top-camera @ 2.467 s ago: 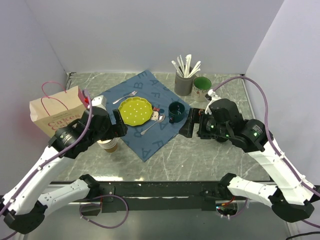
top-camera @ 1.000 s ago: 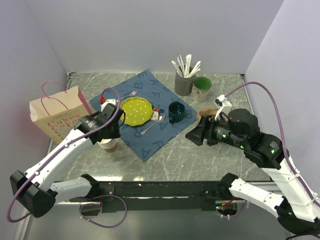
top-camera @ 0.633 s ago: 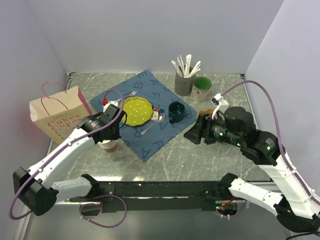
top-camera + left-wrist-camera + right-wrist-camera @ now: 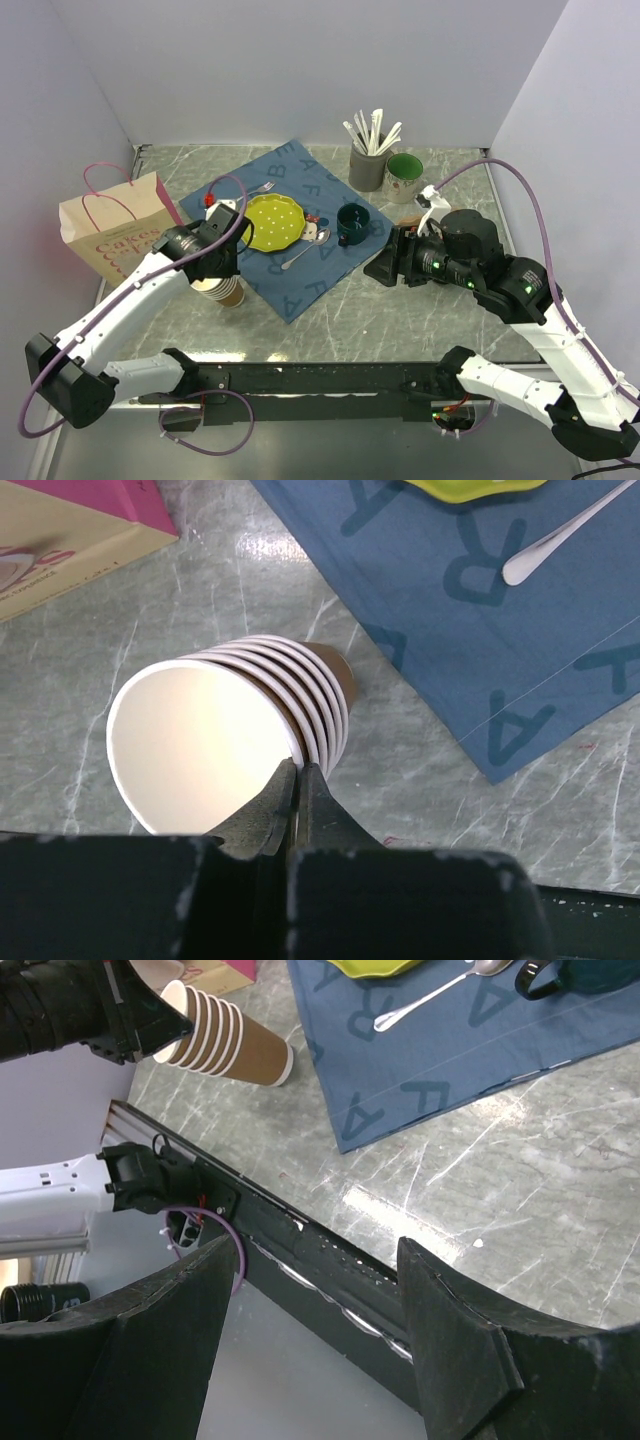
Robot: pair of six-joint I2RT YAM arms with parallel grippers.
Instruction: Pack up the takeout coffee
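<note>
Off the near-left edge of the blue cloth (image 4: 318, 270), the left gripper (image 4: 296, 785) is pinched fully closed on the white rim of the top cup in the stack of paper cups (image 4: 215, 735). In the right wrist view the stack leans over, with only its base edge on the table. These cups have no lids, so this is not the drink to be packed.

Just off the cloth's right corner, the right gripper (image 4: 315, 1250) hangs with its fingers spread wide and nothing between them. Its camera looks back across the cloth's near corner toward the front rail, so its fingers point near-left.

The takeout coffee (image 4: 409, 219) seems to be the sliver of brown showing just beyond that gripper, on the far side of its wrist, still right of the cloth. Too little of it is exposed to tell whether it stands upright or where its lid is.

By my reading, the right arm is much the nearer, but it faces away from the cup and would have to turn toward the far side. The paper bag (image 4: 105, 232) stands well to the cloth's left.
</note>
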